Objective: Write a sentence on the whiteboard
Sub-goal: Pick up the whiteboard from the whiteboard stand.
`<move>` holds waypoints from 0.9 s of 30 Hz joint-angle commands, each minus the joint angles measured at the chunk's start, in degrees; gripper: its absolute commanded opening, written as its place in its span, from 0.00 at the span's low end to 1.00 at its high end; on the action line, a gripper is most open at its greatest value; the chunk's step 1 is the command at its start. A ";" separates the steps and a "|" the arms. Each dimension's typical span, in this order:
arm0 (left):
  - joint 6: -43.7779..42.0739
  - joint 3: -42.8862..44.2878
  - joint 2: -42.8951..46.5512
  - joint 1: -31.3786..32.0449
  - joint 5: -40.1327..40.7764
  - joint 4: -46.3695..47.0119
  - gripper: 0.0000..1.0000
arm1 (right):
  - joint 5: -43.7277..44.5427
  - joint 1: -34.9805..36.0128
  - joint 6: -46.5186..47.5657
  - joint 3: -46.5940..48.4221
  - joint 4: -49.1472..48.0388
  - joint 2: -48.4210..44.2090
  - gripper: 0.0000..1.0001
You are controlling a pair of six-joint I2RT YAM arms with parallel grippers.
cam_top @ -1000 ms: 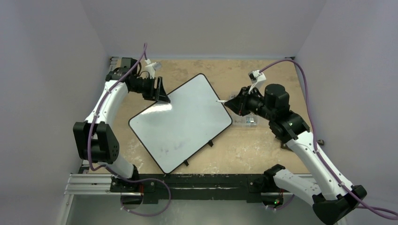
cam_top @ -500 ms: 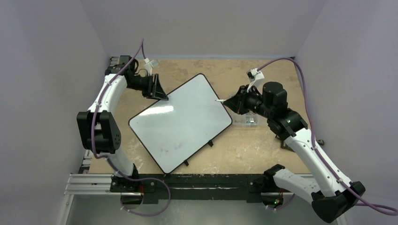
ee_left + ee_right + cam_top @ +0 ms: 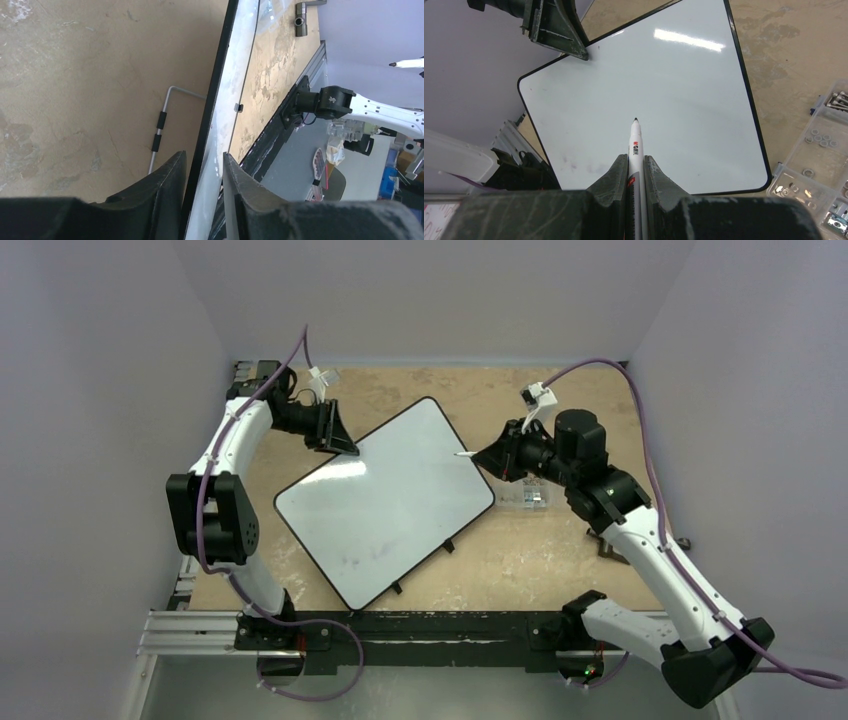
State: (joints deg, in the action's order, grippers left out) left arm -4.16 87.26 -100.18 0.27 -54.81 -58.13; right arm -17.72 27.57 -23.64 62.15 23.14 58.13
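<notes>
The whiteboard [image 3: 385, 505] lies at an angle in the middle of the table, blank apart from faint smudges near its front. My left gripper [image 3: 344, 447] is at the board's far left edge. In the left wrist view the jaws [image 3: 204, 154] are closing on the whiteboard [image 3: 235, 75], one finger on each side of its black rim. My right gripper [image 3: 488, 457] is shut on a white marker [image 3: 467, 455]. The marker [image 3: 635, 140] points at the whiteboard [image 3: 649, 85], its black tip over the right part of the board. I cannot tell whether the tip touches it.
A small clear compartment box [image 3: 525, 497] of screws sits just right of the board, under my right gripper, and shows in the right wrist view [image 3: 819, 160]. A thin bent metal rod [image 3: 160, 130] is underneath the board. Walls enclose the table.
My left arm's elbow shifted slightly while its gripper turned on the board's edge. My right gripper with the marker shifted slightly left and away. The board has not moved.
</notes>
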 commanded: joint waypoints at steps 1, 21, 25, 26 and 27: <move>-1.35 -0.47 0.84 -0.27 -1.18 0.04 0.29 | -2.24 -0.16 -0.70 2.62 -1.73 0.28 0.00; 0.35 -2.90 5.15 2.43 -2.35 4.04 0.00 | -12.26 -0.09 -3.51 -3.26 -13.54 -0.60 0.00; 1.87 -4.74 7.63 3.64 0.36 6.60 0.00 | -16.26 1.48 -5.35 -6.72 -21.31 -0.52 0.00; 2.34 -5.30 8.14 3.94 0.74 7.36 0.00 | -15.68 2.85 -5.01 -7.08 -22.42 -0.12 0.00; 2.55 -5.61 8.64 4.32 1.15 7.67 0.00 | -14.28 4.87 -3.99 -7.05 -22.63 0.44 0.00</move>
State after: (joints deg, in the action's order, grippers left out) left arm -3.46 83.07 -95.53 2.85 -55.07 -54.08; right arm -29.34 28.32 -27.49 56.25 9.67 58.46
